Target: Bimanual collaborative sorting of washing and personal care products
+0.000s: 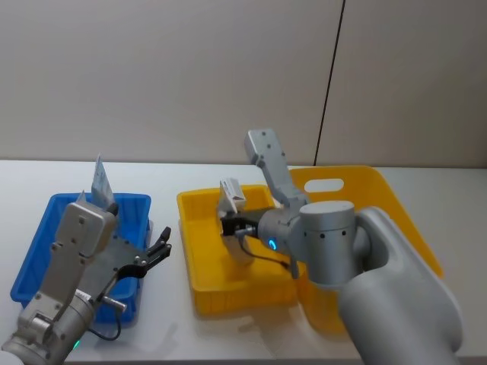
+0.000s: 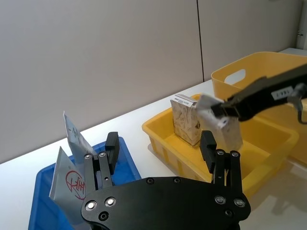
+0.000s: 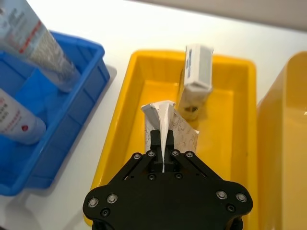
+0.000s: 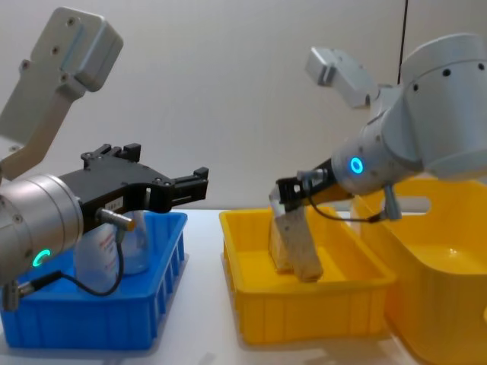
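My right gripper (image 1: 226,226) is shut on the folded top of a cream-beige carton (image 3: 168,124), which hangs tilted inside the yellow tray (image 1: 199,258). A second carton (image 3: 197,76) stands against the tray's far wall, apart from the held one. Two pale squeeze tubes with red print (image 3: 36,38) (image 3: 19,120) rest in the blue tray (image 1: 46,228). Above that tray's right side my left gripper (image 1: 163,245) hovers open with nothing between its fingers, pointing toward the yellow tray. From the chest view the held carton (image 4: 300,243) reaches down near the tray floor.
A tall yellow basket (image 1: 380,190) with a handle hole stands right of the yellow tray, touching it. Bare white table lies between the blue and yellow trays and in front of them. A grey wall stands behind.
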Tool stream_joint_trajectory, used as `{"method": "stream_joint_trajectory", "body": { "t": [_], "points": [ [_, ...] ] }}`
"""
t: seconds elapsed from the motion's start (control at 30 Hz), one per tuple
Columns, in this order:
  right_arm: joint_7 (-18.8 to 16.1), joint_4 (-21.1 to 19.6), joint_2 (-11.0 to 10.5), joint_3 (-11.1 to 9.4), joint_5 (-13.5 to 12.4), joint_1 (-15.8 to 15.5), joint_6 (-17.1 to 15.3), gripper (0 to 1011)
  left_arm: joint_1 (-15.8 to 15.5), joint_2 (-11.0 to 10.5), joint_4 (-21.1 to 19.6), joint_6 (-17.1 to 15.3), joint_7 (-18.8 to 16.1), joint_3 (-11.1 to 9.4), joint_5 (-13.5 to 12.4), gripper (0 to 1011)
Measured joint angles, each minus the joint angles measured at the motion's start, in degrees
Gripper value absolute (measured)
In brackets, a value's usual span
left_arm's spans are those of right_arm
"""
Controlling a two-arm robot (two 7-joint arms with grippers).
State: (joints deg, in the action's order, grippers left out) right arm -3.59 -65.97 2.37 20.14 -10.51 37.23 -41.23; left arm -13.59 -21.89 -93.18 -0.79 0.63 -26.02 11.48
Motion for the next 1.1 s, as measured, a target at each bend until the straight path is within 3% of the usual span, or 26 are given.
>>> {"method": "stream_joint_trajectory", "body": {
  "t": [0.43,0.67,0.87,1.1],
  "points": [
    [-0.32,-7.37,-1.83,0.03,1.62,-1.17,4.27,3,0.0,0.0,0.0,0.0,0.0,0.0,0.0,1001],
    [-0.22,-13.28,-3.3,-0.59,2.76,-1.88,5.75,4,0.0,0.0,0.0,0.0,0.0,0.0,0.0,1001],
    [0.94,-18.46,-4.42,-1.59,3.82,-2.93,5.5,3,0.0,0.0,0.0,0.0,0.0,0.0,0.0,1001],
    [3.2,-25.38,-5.53,-3.61,5.02,-5.15,2.41,3,0.0,0.0,0.0,0.0,0.0,0.0,0.0,1001]
  ]
}}
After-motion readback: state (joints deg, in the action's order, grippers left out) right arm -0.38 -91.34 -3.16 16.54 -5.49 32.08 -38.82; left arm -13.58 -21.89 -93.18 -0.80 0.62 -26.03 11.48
